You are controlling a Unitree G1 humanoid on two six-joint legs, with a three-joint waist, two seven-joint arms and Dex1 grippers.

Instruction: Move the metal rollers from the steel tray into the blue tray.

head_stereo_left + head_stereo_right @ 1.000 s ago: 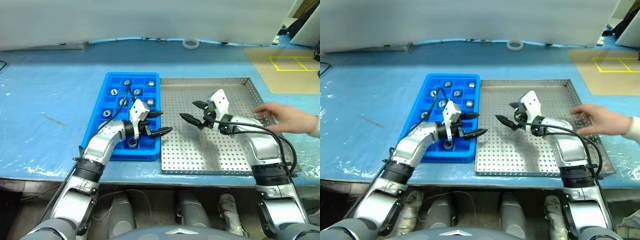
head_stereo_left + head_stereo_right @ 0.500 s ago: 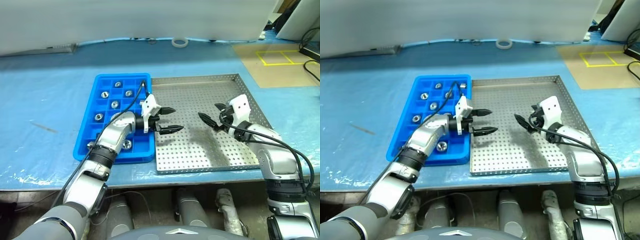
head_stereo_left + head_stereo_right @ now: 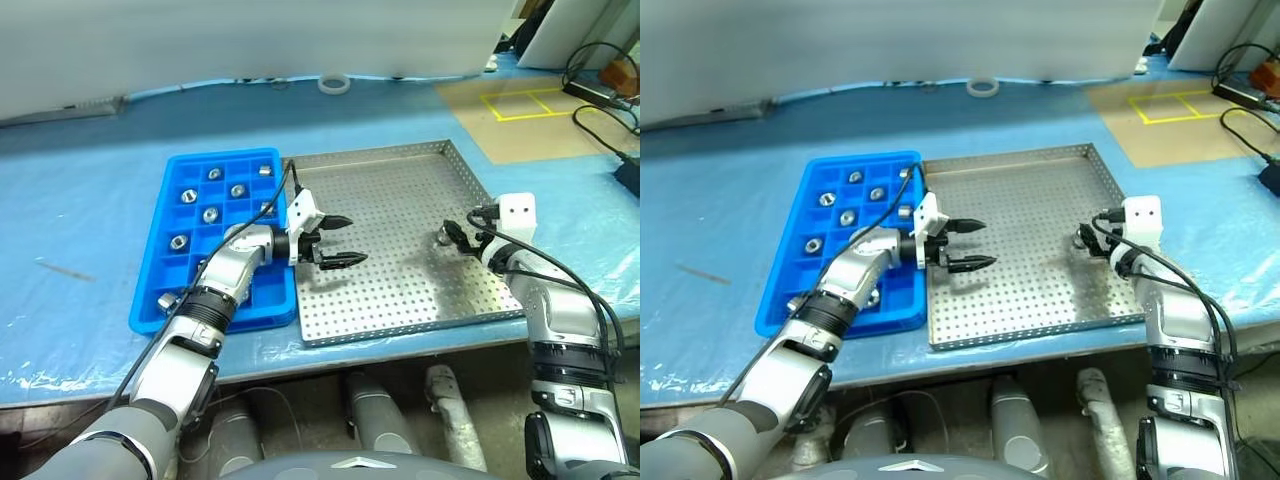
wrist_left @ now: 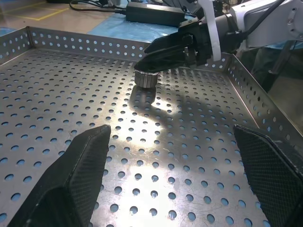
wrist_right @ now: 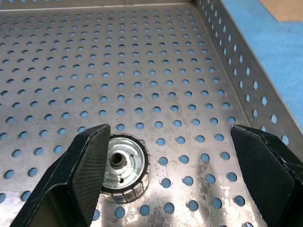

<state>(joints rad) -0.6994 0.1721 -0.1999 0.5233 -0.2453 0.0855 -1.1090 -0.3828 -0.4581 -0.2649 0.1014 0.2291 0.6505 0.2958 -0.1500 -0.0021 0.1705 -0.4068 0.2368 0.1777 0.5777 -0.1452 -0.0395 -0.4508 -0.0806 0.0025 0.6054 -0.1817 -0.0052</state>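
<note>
The steel tray (image 3: 400, 200) lies in the middle of the table, with the blue tray (image 3: 250, 312) against its left side. Several metal rollers (image 3: 210, 214) sit in the blue tray's compartments. One roller (image 5: 124, 165) stands on the steel tray's perforated floor near its right rim. My right gripper (image 5: 169, 132) is open low over it, and the roller sits just inside one finger (image 5: 90, 175). My left gripper (image 3: 348, 240) hangs open and empty over the steel tray's left part, pointing toward the right gripper (image 4: 175, 47).
A white tape roll (image 3: 335, 83) lies at the table's back edge. On the table's back right are a brown patch with yellow lines (image 3: 520, 100) and black cables (image 3: 600, 85). The pale blue sheet (image 3: 80, 230) covers the table around the trays.
The camera has turned to the right. My right gripper swung from the steel tray's middle to its right side, down by the roller. The person's hand at the tray's right has gone.
</note>
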